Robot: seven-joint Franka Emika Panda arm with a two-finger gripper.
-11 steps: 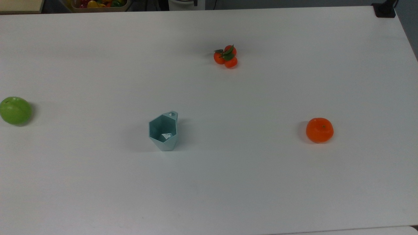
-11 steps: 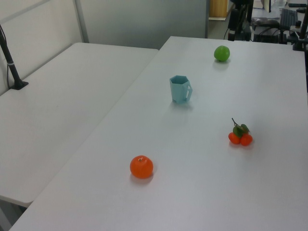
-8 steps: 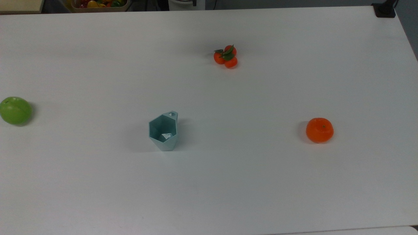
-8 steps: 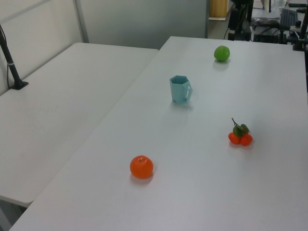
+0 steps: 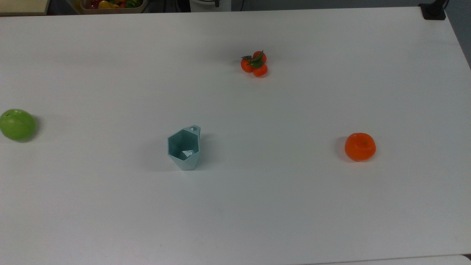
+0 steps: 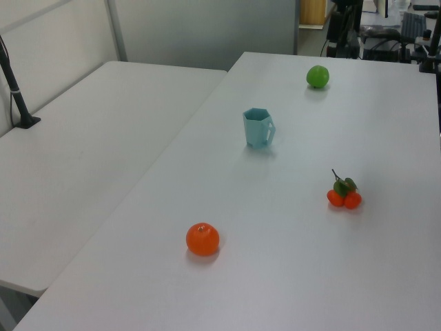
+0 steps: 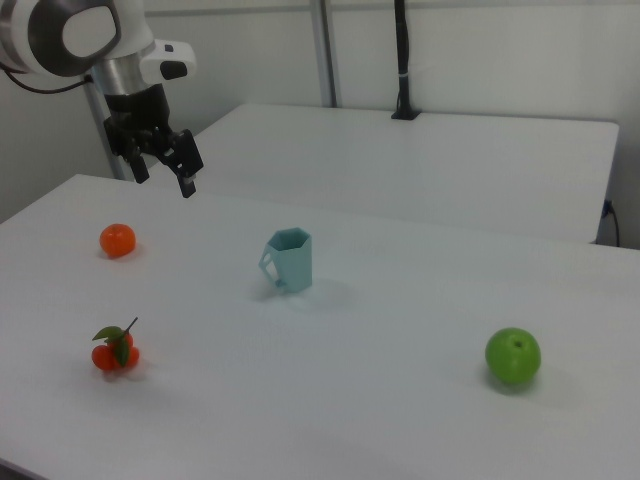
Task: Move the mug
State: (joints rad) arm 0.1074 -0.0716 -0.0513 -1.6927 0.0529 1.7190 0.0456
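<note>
**Arm raised in the upper left of the right view; mug upright near the table's middle**

In the right view, the arm (image 7: 75, 40) is seen in the upper left of the frame, its white links bent so that the black gripper (image 7: 162, 172) hangs downward and tilted toward the frame's right. The two fingers are spread apart with nothing between them. The gripper is held in the air, high above the near part of the table (image 7: 330, 400) and well apart from the mug.

The mug (image 5: 184, 148) is shown upright on the table, left of centre in the top view and just left of centre in the right view. Its hexagonal rim is seen from above in the top view, with the small tab handle (image 5: 193, 129) pointing toward the upper right of that frame. In the left view the mug (image 6: 258, 127) stands in the upper middle of the frame.

Bare table surface is seen all around the mug. The green apple (image 5: 17, 124) lies at the left edge of the top view, the orange (image 5: 360, 147) at centre right, and the cluster of small oranges with leaves (image 5: 255, 63) in the upper middle; all are well apart from the mug. A second table (image 6: 83, 158) is seen adjoining on the left of the left view, near the mug's side of the table.
</note>
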